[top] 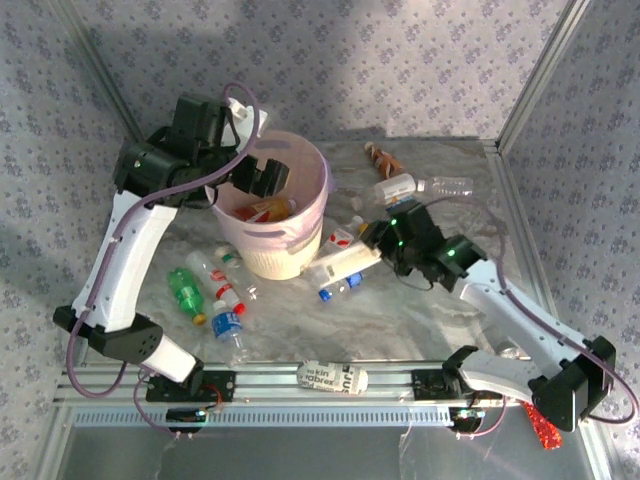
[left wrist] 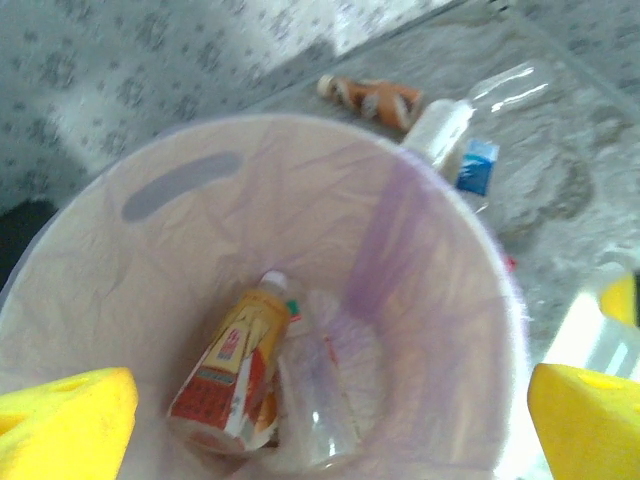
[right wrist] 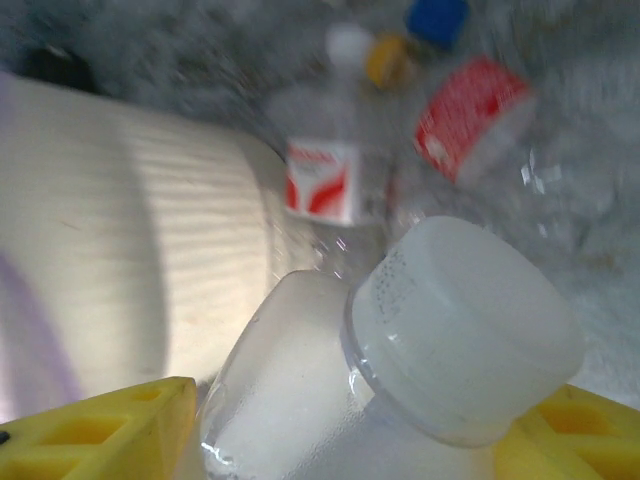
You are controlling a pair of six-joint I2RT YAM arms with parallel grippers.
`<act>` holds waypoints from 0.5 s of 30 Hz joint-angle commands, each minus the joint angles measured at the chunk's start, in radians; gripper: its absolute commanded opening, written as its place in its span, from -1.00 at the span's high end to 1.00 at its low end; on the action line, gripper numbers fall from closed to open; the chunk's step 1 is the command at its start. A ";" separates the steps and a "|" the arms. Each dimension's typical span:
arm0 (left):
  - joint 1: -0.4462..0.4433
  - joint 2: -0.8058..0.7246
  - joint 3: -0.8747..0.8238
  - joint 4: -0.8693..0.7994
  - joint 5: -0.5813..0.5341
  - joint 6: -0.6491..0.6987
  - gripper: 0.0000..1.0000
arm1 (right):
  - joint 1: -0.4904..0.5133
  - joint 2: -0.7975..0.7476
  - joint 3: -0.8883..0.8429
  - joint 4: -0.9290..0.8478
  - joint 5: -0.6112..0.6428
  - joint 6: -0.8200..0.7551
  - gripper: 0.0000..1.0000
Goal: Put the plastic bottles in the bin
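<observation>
Jaws on your left arm stand spread as wide as they go and hold nothing. Their yellow fingers point(left wrist: 62, 425) hang directly above the mouth of the tall round pale pink plastic bin point(top: 290, 250). Jaws on your right arm are set either side of a frosted white plastic bottle with a white screw cap point(right wrist: 460, 330), which is held up off the desk just to the right of the bin. They have pinched it.

Inside the bin lie a yellow-and-red labelled bottle point(left wrist: 225, 370) and a clear crumpled bottle point(left wrist: 320, 400) touching it. Most of the work remains. A green bottle point(top: 185, 290) and a clear bottle with a blue label point(top: 230, 330) lie left of the bin. A clear bottle with a white label point(top: 420, 185) lies well to the bin's right. More clear bottles with red labels point(right wrist: 325, 180) crowd below the frosted one.

Points of concern:

- The frosted bottle sits skewed between the right arm's fingers, cap end nearest the wrist camera. A hold near the neck may let the body swing or slide out on the way.
- Its smooth round wall invites a squeeze-out if the grip is off centre.
- Neighbouring bottles lie close enough to be knocked or rolled if it drops.
- The bottle is near the bin's wall, so a sideways pull could shove or tip the bin.
- Your left arm occupies the space over the bin's mouth. Bringing the right arm there risks contact between the two.
</observation>
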 commanded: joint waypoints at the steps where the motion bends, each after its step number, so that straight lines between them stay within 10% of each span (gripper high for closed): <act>1: -0.071 0.026 0.100 -0.070 0.025 0.032 -1.00 | -0.071 -0.026 0.116 -0.049 -0.033 -0.129 -0.19; 15: -0.276 0.334 0.529 -0.249 0.103 0.082 -1.00 | -0.140 0.050 0.405 0.016 -0.185 -0.320 -0.16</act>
